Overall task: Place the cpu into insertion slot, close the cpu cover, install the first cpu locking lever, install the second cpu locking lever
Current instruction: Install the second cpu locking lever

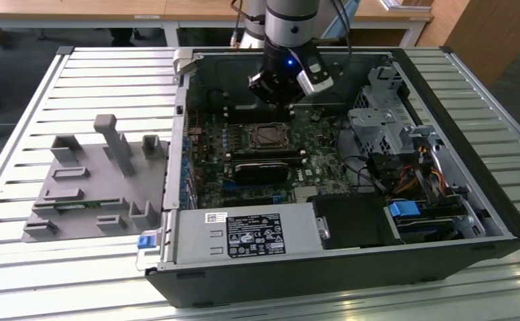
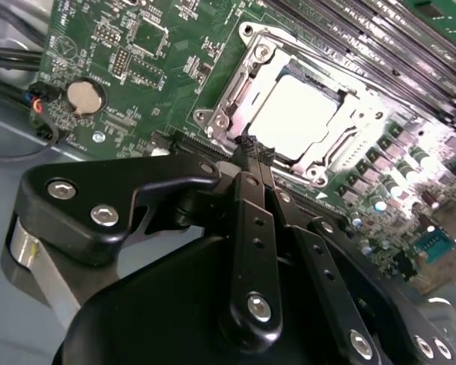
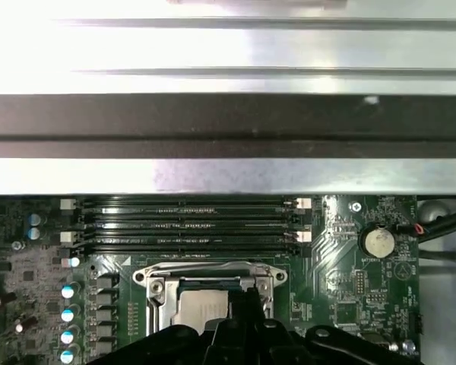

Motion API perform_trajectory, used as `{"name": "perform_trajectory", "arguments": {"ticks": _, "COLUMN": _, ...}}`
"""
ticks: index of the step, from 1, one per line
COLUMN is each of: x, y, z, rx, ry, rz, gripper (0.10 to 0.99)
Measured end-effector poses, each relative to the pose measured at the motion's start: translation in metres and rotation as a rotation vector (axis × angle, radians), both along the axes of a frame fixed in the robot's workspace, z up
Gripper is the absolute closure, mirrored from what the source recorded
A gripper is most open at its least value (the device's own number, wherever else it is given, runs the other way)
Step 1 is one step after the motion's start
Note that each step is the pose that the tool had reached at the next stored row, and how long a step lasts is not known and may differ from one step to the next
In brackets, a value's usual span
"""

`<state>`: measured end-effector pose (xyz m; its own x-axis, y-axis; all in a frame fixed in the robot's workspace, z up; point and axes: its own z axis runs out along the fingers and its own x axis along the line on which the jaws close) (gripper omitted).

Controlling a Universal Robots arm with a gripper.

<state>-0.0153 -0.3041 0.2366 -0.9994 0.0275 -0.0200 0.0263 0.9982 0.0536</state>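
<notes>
I see the open black computer case point(image 1: 349, 267) lying on a ribbed silvery metal table point(image 1: 28, 267). My black gripper point(image 2: 251, 148), fingers pinched together and empty, hovers beside the silvery square cpu point(image 2: 295, 114), seated in the metal-bordered insertion slot point(image 2: 247, 46); its near edge is hidden.

Gripper point(image 2: 252, 152) fingers pressed together, tips just at the near edge of the insertion slot point(image 2: 220, 103). Cpu point(image 2: 296, 114) lies flat in the socket, cpu cover point(image 2: 342, 141) closed around it. Coin battery point(image 2: 81, 96) sits on the green motherboard point(image 2: 152, 46), well apart from the socket.
</notes>
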Motion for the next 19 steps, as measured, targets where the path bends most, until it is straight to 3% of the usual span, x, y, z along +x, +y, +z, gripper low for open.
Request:
{"name": "perform_trajectory", "arguments": {"ticks": 5, "x": 0.0, "y": -0.0009, "z": 0.0073, "rx": 0.0, "ry": 0.0, "rz": 0.0, "gripper": 0.961}}
{"name": "perform_trajectory", "arguments": {"ticks": 17, "x": 0.0001, "y": -0.0271, "z": 0.0071, "rx": 0.0, "ry": 0.0051, "rz": 0.0, "gripper": 0.961}}
{"name": "perform_trajectory", "arguments": {"ticks": 19, "x": 0.0, "y": -0.0305, "z": 0.0067, "rx": 0.006, "ry": 0.0052, "rz": 0.0, "gripper": 0.961}}
